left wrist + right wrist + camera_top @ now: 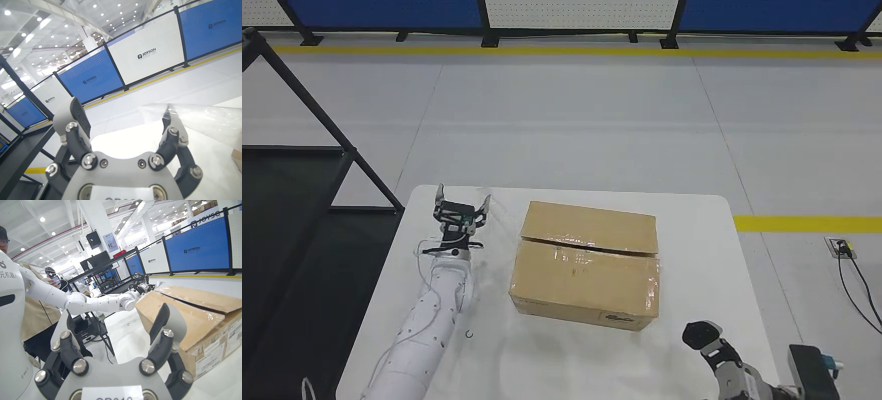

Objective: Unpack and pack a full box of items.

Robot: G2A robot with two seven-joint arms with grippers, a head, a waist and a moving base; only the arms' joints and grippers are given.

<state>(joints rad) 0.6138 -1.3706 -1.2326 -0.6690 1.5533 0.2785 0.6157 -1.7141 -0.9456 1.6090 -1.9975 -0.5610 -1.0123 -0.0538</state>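
Note:
A brown cardboard box [585, 265] sits in the middle of the white table [692, 220]. Its top flaps lie down, with a slanted seam between them and torn clear tape along it. My left gripper [462, 212] hovers over the table's far left part, beside the box's far left corner, and it is open. A piece of clear tape film [200, 117] clings to one of its fingertips [168, 121] and trails toward the box. My right gripper [117, 313] is open and holds nothing, low at the near right corner [702, 335], facing the box's side [189, 321].
A black metal rack [302, 200] stands just left of the table. A small dark ring [471, 334] lies on the table near the left arm. Bare tabletop runs along the near edge in front of the box. Blue and white fence panels [572, 12] close off the far floor.

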